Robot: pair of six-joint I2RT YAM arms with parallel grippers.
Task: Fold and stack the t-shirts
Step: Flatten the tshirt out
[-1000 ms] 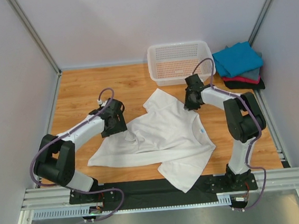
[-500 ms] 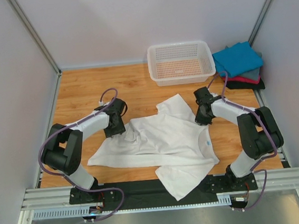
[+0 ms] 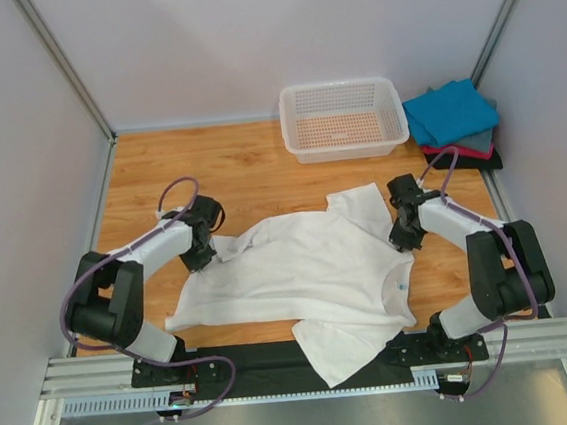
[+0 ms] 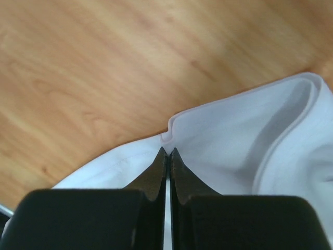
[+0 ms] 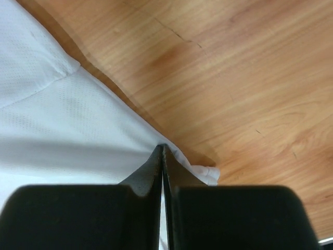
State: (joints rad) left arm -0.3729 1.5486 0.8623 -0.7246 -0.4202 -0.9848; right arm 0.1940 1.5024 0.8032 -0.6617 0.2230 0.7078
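Note:
A plain white t-shirt [image 3: 309, 270] with a small blue neck label lies spread and rumpled across the middle of the wooden table. My left gripper [image 3: 203, 252] pinches its left edge; in the left wrist view the jaws [image 4: 167, 152] are shut on a fold of white cloth [image 4: 234, 135]. At the shirt's right edge, my right gripper [image 3: 402, 233] holds it too, and the right wrist view shows the jaws [image 5: 162, 148] shut on the white hem [image 5: 78, 120]. A stack of folded t-shirts [image 3: 453, 124], teal-blue on top of red, grey and black, sits at the back right.
A white plastic mesh basket [image 3: 343, 118] stands at the back of the table, left of the stack. Grey walls close in the sides and back. The shirt's lower corner hangs over the black front rail [image 3: 228, 363].
Both grippers closed on the white shirt and drew apart, left going left, right going right and nearer. The shirt is stretched wider and flatter than before.

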